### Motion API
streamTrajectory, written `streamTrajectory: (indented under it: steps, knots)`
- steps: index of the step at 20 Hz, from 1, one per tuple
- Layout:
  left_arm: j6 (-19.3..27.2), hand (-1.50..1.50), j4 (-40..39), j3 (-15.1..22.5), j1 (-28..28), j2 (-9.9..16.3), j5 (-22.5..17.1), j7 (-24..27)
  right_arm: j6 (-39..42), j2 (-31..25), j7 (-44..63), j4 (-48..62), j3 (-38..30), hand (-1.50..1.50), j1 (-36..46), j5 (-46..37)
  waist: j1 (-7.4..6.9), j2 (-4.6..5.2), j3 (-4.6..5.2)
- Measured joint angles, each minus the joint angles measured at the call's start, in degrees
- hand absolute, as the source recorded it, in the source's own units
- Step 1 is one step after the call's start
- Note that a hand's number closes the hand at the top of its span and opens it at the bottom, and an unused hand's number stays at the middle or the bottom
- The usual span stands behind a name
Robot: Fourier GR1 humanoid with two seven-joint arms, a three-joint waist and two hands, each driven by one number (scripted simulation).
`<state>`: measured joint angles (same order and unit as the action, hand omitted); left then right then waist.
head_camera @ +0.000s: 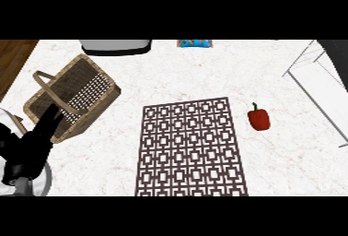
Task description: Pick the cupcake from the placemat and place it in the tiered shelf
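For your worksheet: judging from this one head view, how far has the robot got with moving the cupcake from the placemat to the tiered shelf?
Done: nothing can be confirmed. The placemat lies bare, and no cupcake shows anywhere. In hand: the left hand shows at the left edge beside the wicker basket, fingers straight, holding nothing visible; the right hand is out of view. Left: the white shelf at the right shows no cupcake. A red pepper lies beside the mat.

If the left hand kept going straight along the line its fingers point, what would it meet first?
Most likely the wicker basket: the left hand points up and slightly right, fingertips already at the basket's near corner. Whether it is above the rim or level with it is unclear from this view.
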<state>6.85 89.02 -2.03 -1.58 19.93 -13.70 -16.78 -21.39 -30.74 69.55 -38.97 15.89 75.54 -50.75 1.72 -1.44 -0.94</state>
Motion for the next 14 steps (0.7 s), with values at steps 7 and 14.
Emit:
streamTrajectory:
  steps: [7,14]
  knots:
    - [-0.04,0.00,-0.23,-0.32,0.65,-0.38,0.42,-0.50,3.33,-6.08,-0.23,1.95,-3.65,1.50,5.60,-2.88,0.02,0.15,-0.05]
    - [-0.85,0.00,-0.93,-0.77,1.33,-0.55,0.69,-0.30,6.71,-12.32,-2.99,2.94,-7.45,1.50,6.55,-3.09,-0.20,0.34,-0.07]
